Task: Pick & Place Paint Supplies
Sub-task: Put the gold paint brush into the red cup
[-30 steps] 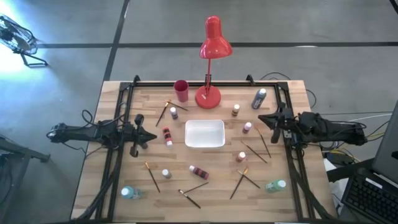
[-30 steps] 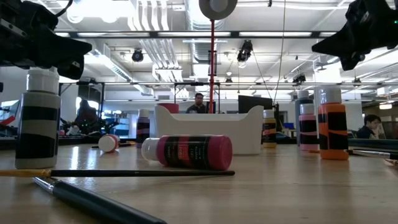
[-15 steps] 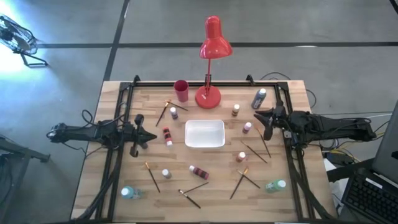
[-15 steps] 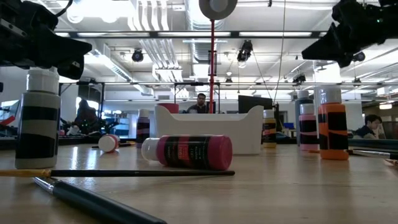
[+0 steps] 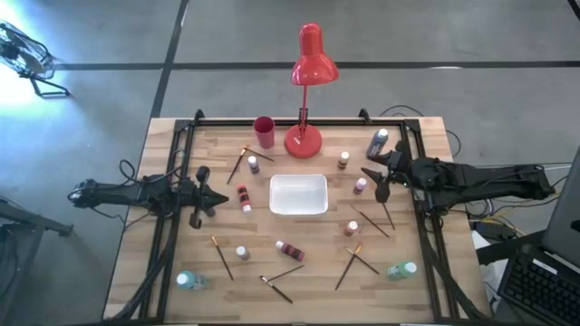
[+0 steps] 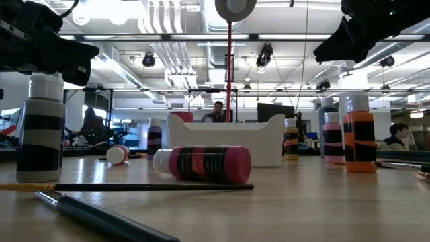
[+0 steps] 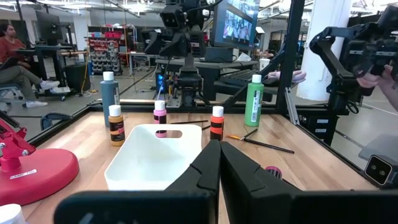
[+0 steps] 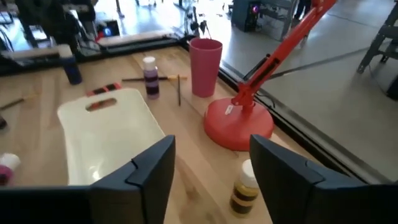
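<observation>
Small paint bottles stand or lie scattered on the wooden table: a purple one (image 5: 253,164), a red one lying down (image 5: 243,197), a brown one (image 5: 343,160), a pink one (image 5: 361,186) and a dark blue one (image 5: 377,142). Thin brushes (image 5: 222,256) lie flat among them. My right gripper (image 5: 377,181) hangs open above the table, just right of the pink bottle, with nothing between its fingers (image 8: 149,171). My left gripper (image 5: 204,193) waits shut at the table's left, facing the white tray (image 7: 155,155).
A white tray (image 5: 298,194) sits mid-table. The red cup (image 5: 264,132) and the red lamp's base (image 5: 303,141) stand behind it. Near the front lie a maroon bottle (image 5: 290,249), a teal one (image 5: 190,281), a green one (image 5: 401,270) and more brushes (image 5: 349,265).
My right gripper has reached from the table's right edge toward the tray, ending beside the pink bottle, and its fingers have opened from shut. Nothing on the table has moved.
</observation>
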`<state>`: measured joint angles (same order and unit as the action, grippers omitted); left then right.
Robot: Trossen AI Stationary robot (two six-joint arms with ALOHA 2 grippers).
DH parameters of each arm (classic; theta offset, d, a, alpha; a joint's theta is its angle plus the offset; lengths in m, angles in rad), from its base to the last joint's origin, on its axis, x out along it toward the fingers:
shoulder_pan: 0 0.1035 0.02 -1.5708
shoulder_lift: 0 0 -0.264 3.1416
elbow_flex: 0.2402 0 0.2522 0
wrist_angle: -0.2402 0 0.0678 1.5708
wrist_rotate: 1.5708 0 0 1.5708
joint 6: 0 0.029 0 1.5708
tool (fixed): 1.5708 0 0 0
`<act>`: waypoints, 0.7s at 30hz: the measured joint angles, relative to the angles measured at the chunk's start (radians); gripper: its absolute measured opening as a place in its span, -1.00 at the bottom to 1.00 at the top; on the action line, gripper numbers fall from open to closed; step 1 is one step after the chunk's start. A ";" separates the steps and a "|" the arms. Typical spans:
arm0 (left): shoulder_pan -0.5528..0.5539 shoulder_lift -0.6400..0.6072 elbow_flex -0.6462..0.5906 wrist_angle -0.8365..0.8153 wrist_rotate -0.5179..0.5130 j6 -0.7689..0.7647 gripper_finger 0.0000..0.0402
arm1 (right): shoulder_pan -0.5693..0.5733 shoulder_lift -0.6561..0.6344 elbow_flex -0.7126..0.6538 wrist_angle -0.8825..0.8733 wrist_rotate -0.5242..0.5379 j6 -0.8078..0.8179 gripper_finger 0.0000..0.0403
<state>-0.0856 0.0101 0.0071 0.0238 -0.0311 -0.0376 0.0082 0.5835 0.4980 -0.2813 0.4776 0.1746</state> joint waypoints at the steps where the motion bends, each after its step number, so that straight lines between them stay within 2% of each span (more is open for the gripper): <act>1: 0.000 0.000 0.000 0.000 0.000 0.000 -0.95 | 0.000 0.013 0.006 0.000 0.013 -0.002 0.03; 8: 0.000 0.000 0.000 0.000 0.000 0.000 -0.95 | 0.000 0.059 0.046 -0.043 0.175 -0.008 0.05; 15: 0.000 0.000 0.000 0.000 0.000 0.000 -0.95 | -0.028 0.037 0.074 -0.279 0.236 0.167 -0.02; 21: 0.000 0.000 0.000 0.000 0.000 0.000 -0.95 | -0.065 0.024 0.072 -0.322 0.231 0.189 -0.09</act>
<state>-0.0856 0.0100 0.0071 0.0242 -0.0311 -0.0376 -0.0566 0.6075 0.5705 -0.6033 0.7090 0.3634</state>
